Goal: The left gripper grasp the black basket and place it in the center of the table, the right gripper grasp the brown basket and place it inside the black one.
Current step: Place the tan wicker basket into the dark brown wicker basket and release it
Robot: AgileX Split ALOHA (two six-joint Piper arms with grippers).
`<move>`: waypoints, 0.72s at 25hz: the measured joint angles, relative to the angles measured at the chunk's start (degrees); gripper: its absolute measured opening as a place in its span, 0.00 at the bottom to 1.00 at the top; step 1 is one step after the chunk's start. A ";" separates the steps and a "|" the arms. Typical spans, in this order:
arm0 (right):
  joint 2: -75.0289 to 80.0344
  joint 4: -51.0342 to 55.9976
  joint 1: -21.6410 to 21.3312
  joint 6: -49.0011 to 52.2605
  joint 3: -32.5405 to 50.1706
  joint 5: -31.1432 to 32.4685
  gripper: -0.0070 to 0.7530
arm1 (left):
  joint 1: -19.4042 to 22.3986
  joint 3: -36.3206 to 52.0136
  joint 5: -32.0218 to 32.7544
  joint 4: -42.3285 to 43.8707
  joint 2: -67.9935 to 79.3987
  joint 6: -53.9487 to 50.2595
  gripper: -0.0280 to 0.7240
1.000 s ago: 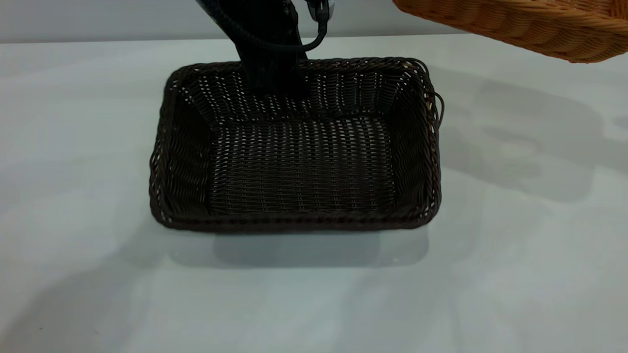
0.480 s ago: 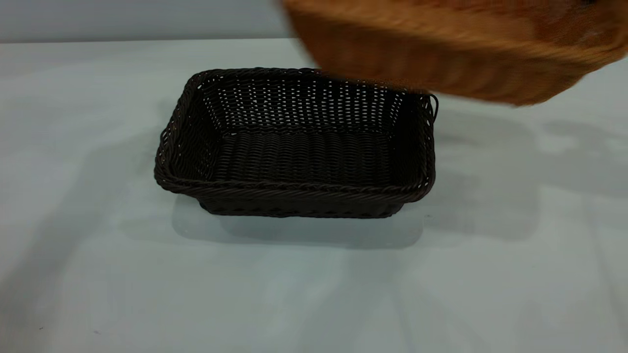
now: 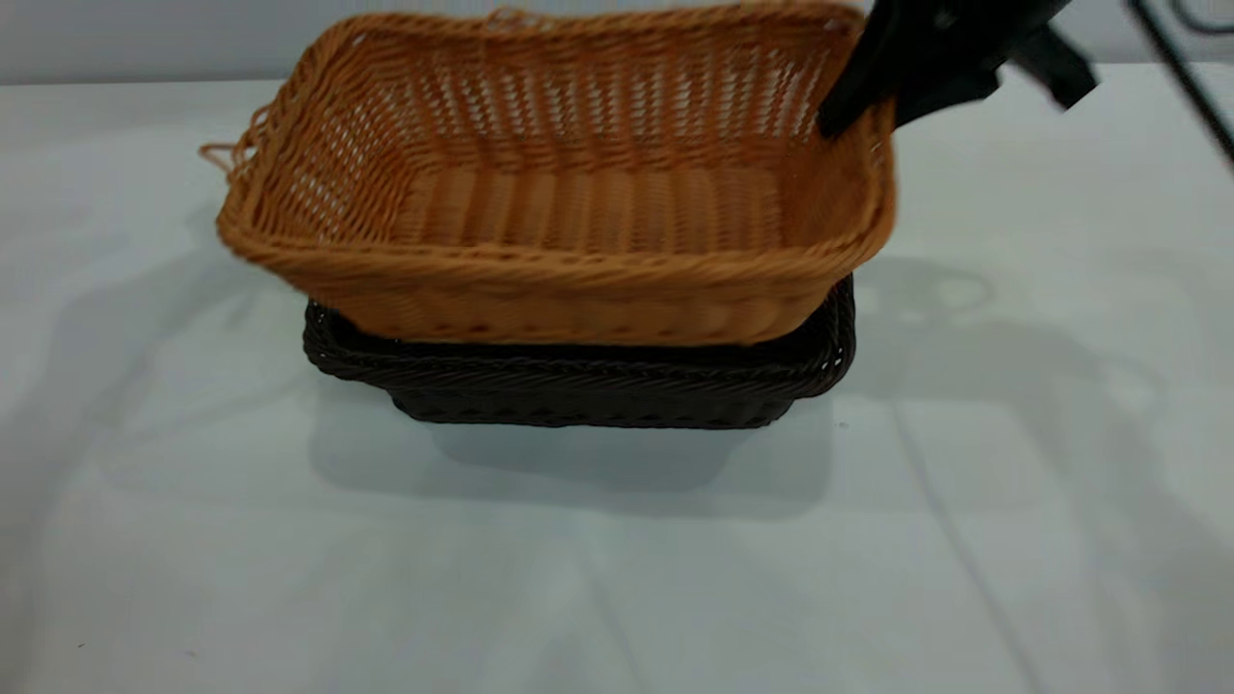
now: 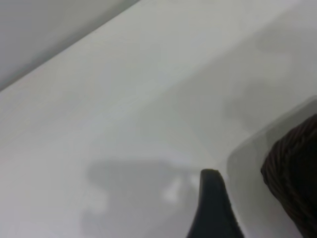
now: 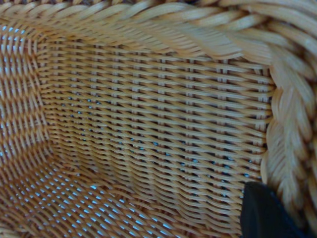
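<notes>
The brown basket (image 3: pixel 540 212) hangs right over the black basket (image 3: pixel 578 386), which stands on the table (image 3: pixel 617 578). The brown basket's underside is level with the black rim, and its left end is a little higher. I cannot tell whether the two touch. My right gripper (image 3: pixel 853 116) is shut on the brown basket's rim at its far right corner. The right wrist view shows one dark finger (image 5: pixel 262 213) inside the wall (image 5: pixel 148 124). My left gripper (image 4: pixel 247 213) is open and empty, raised well away from the black basket (image 4: pixel 294 183). Only one finger (image 4: pixel 212 198) shows.
The white tabletop is bare on all sides of the baskets. Arm shadows lie across it. A grey wall (image 3: pixel 145 39) runs behind the table's far edge. A cable (image 3: pixel 1186 77) hangs at the upper right.
The left arm let go of the black basket and left the exterior view. The right gripper carried the brown basket leftward and down from the upper right until it was over the black one.
</notes>
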 joint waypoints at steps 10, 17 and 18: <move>3.45 1.45 0.06 0.07 0.00 -6.88 0.15 | 0.00 0.00 0.40 0.21 0.00 0.00 0.63; 3.45 2.72 0.06 -0.60 -0.05 -6.57 0.60 | 0.00 0.00 -0.83 0.38 -0.13 0.00 0.63; 3.39 2.67 0.06 -1.18 -0.05 -6.52 0.66 | 0.00 0.00 -1.36 0.39 -0.36 0.00 0.63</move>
